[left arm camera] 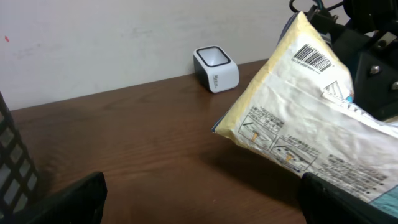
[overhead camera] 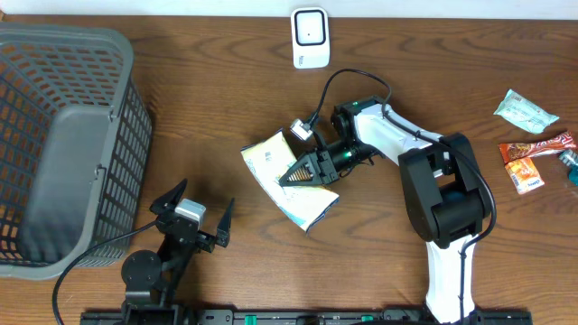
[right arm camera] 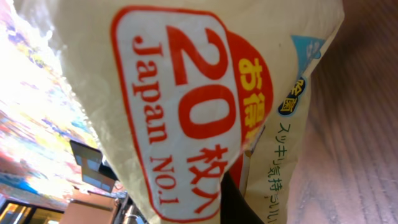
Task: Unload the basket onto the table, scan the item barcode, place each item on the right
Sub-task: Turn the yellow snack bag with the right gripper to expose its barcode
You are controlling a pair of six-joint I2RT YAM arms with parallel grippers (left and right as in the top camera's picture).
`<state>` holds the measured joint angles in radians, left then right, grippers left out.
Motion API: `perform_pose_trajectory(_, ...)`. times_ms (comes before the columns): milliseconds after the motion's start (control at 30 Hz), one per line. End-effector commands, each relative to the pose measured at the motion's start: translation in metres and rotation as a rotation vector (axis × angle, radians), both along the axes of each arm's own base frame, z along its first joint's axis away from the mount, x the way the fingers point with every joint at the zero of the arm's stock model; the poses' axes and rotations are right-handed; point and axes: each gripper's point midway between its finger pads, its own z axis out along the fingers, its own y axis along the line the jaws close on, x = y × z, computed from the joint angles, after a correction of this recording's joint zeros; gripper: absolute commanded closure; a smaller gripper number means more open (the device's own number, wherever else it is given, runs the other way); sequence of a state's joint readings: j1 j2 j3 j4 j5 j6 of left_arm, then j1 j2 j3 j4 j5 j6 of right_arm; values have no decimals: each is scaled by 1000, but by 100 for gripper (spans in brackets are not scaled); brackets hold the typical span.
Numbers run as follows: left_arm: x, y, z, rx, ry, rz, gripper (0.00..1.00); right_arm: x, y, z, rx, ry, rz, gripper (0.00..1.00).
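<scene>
Yellow packet (overhead camera: pixel 269 155) sits clamped at its middle in the right end effector (overhead camera: pixel 284 179).

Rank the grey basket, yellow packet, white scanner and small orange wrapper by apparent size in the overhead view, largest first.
1. grey basket, by far the largest
2. yellow packet
3. white scanner
4. orange wrapper, a little smaller than the scanner

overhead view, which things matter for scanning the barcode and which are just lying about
For the job:
- packet, with its barcode
- right gripper, shut on the packet
- scanner

Lying about:
- basket
- pale wrapper
- red wrapper
- orange sachet
- left gripper, open and empty
</scene>
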<state>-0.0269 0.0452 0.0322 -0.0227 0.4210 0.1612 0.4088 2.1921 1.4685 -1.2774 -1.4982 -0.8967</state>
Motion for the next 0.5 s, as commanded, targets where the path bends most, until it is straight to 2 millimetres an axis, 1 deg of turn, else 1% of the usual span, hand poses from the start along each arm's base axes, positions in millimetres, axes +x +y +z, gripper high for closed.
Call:
perform_pose_trajectory(0, -1, -2, -17, -3, 44, -14, 2, -3, 2, 19, 86, -49, -16, 99)
perform_pose_trajectory(167, -1, -2, -17, -3, 44, -14, 2, -15, 1, 24, 81, -36, -4, 99)
perform_pose_trajectory(367, -1, -2, -17, -3, 44, -14, 2, -35, 2, 35, 95, -61, 26, 99)
perform_pose_trajectory(467, -1, -2, -17, -3, 44, -14, 2, -39, 5, 36, 99, -66, 37, 99)
